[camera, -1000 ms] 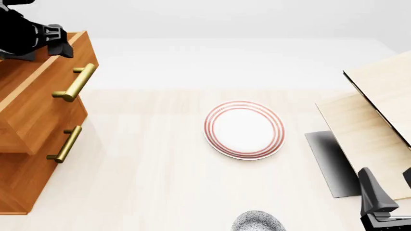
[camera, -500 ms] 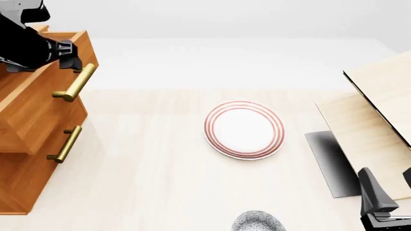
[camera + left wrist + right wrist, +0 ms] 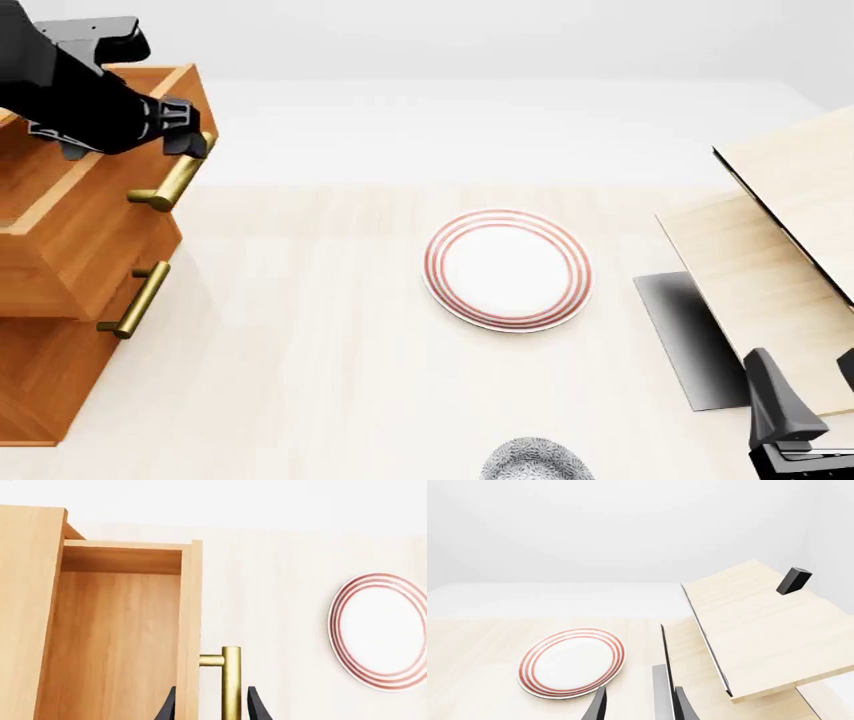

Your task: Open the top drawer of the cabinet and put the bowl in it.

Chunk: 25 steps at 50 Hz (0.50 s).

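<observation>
The cabinet (image 3: 54, 300) stands at the table's left edge. Its top drawer (image 3: 80, 210) is pulled partly out, and its empty wooden inside (image 3: 120, 645) shows in the left wrist view. My left gripper (image 3: 184, 140) is at the far end of the drawer's brass handle (image 3: 171, 182). In the left wrist view the left gripper (image 3: 210, 707) straddles the drawer's front panel and the handle (image 3: 231, 680) and holds them. The speckled bowl (image 3: 537, 462) sits at the near edge, cut off by the frame. My right gripper (image 3: 807, 400) is open and empty, to the bowl's right.
A white red-ringed plate (image 3: 507, 268) lies mid-table and also shows in the right wrist view (image 3: 570, 661). A pale light-wood structure (image 3: 787, 250) with a grey base plate (image 3: 681, 340) fills the right side. The second drawer's handle (image 3: 134, 298) sits below the top one.
The left gripper has moved right and toward the table's middle. The top drawer has slid further out of the cabinet with it. The right arm, bowl and plate have not moved.
</observation>
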Motion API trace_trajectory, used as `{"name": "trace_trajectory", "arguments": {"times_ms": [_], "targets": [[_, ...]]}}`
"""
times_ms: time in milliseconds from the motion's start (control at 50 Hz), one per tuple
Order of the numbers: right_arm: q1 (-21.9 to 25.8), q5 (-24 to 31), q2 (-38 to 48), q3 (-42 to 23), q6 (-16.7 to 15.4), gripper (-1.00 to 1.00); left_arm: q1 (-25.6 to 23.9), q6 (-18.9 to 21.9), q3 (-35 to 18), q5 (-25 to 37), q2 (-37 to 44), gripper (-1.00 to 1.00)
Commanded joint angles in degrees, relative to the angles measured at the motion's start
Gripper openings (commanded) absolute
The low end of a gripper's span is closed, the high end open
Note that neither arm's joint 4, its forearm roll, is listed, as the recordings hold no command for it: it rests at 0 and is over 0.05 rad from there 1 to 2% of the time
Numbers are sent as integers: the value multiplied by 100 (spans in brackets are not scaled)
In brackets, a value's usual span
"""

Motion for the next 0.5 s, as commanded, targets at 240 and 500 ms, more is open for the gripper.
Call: {"name": "trace_trajectory", "arguments": {"times_ms": [240,500], "targets": [[-2,2,-3,3,-1,100,-499,-105,-28,44,155,100],[-1,2,-3,3,-1,100,-889,-297,-66,39,208,100]]}}
